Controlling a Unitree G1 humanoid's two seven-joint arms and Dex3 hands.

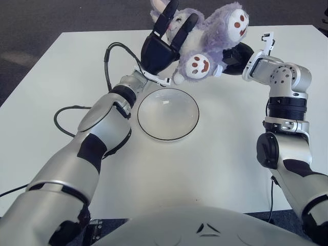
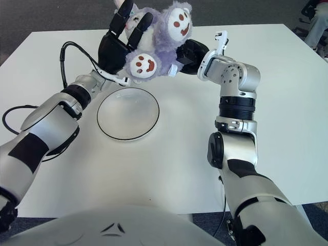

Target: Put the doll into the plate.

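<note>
Right hand grasping purple doll [image 1: 212,36], left hand [image 1: 160,45] open against it, above plate [image 1: 168,114]

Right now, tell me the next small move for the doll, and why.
Probably bring both hands toward the robot and lower. The doll is held in the air by the right hand, the left hand open against it, beyond the far rim of the plate, which holds nothing yet. It must sit over the plate before release.

A white table [image 1: 220,148] fills most of the view. A black cable [image 1: 64,115] loops across the table's left part. Beyond the table's far edge lies dark grey carpet [image 1: 77,15].
</note>
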